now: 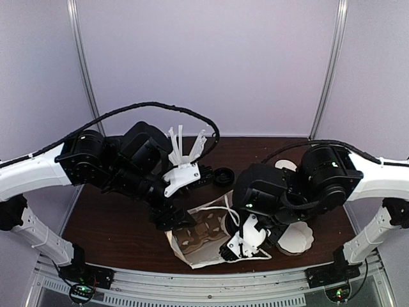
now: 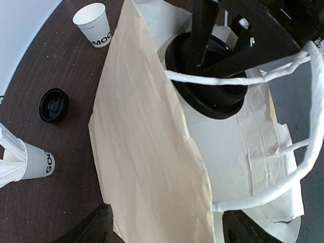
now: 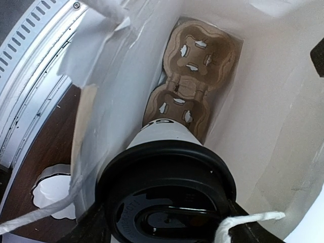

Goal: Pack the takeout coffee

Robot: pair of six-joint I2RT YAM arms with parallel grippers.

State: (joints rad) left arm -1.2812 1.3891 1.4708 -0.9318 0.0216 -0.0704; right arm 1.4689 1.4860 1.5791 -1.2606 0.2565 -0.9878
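Right end effector [image 3: 169, 225] is clamped on the takeout coffee [image 3: 167, 172], a finger on either side of its black lid. The cup hangs inside the paper bag [image 2: 147, 152], above the cup carrier [image 3: 195, 66] lying on the bag floor. My read is that it is not seated yet: the base sits over the nearer cell, centre of the right wrist view. Gripping at the top lets it go down upright without tipping.

Left end effector [image 2: 162, 230] stands wide, one finger each side of the bag's wall at the bottom of the left wrist view, with no pinch visible. I judge it is there to steady the bag's mouth.

Materials:
- **Bag:** thin creased paper, cream outside and white inside. Its twisted white cord handle [image 2: 223, 80] drapes across the lid, a snag risk.
- **Carrier:** moulded brown pulp with scalloped cells and slit tabs.
- **Coffee:** glossy rigid lid on a smooth paper cup.

On the table [image 2: 45, 61], left side of the left wrist view: a lidless cup [image 2: 93, 23], a loose black lid [image 2: 53, 105] and a cup with straws [image 2: 30, 162].
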